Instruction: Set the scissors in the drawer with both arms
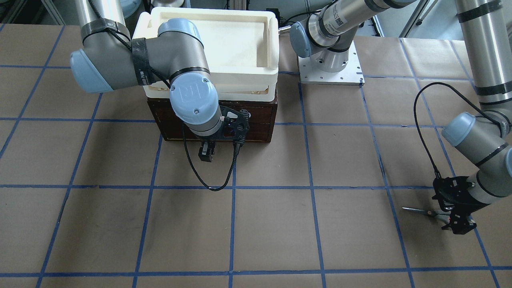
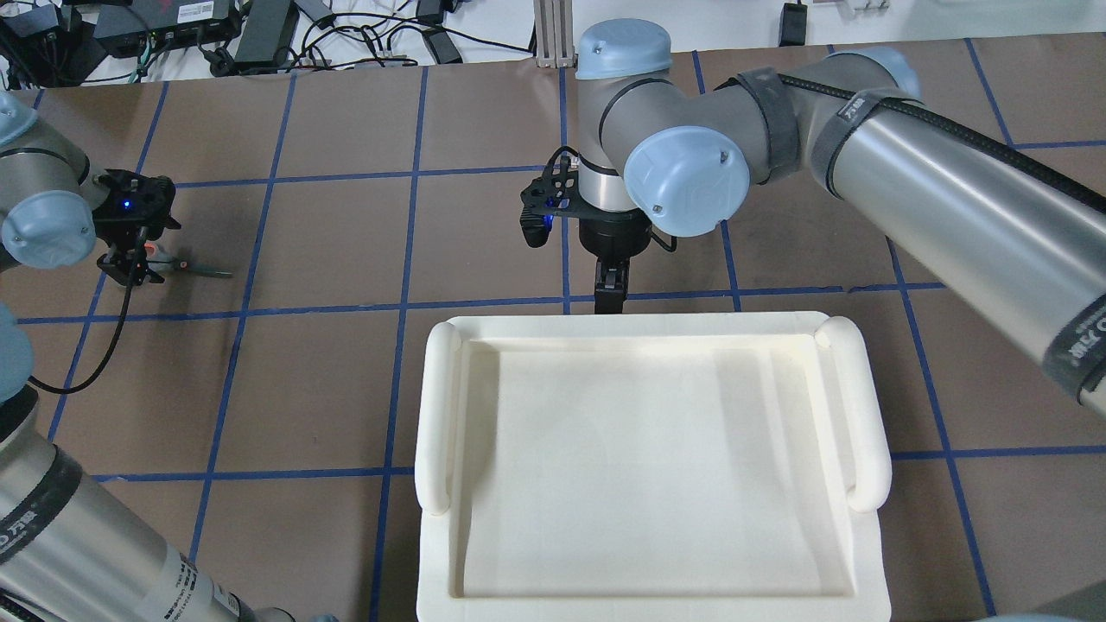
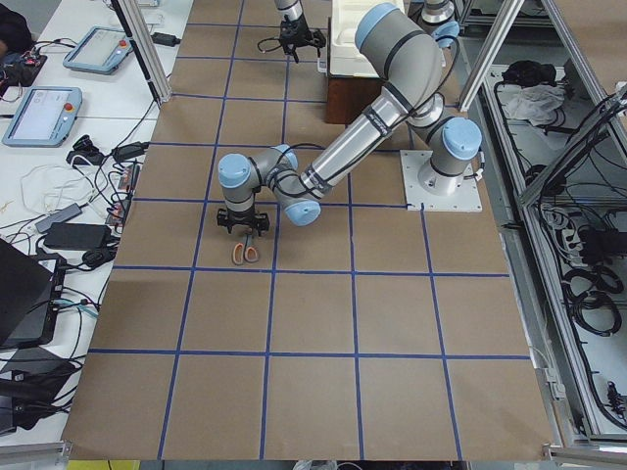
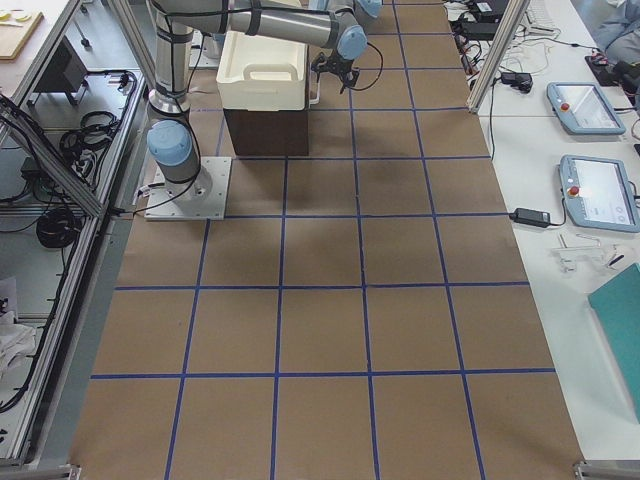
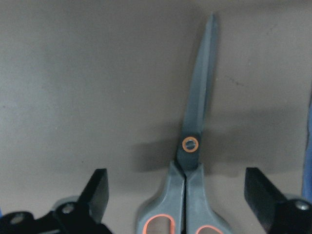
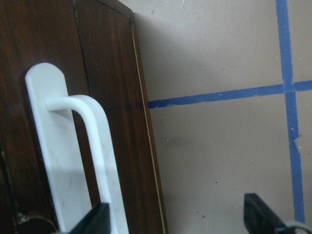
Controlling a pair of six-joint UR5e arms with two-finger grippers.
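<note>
Scissors (image 5: 197, 112) flat on table (image 5: 73, 73) under left wrist camera: blades toward 12 o'clock, loops at 6. You see left gripper (image 5: 178, 195) spread wide, fingers at 3 and 9 o'clock of grips, touching nothing. Right gripper (image 6: 178, 219) likewise released, empty; its 9 o'clock finger overlaps white handle (image 6: 92, 146) on drawer (image 6: 107, 73), contact unclear.

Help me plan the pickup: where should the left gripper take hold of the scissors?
I'd grip the scissors across the neck just behind the pivot, coming straight down. They lie flat and closed, and the open left gripper straddles that part.
</note>
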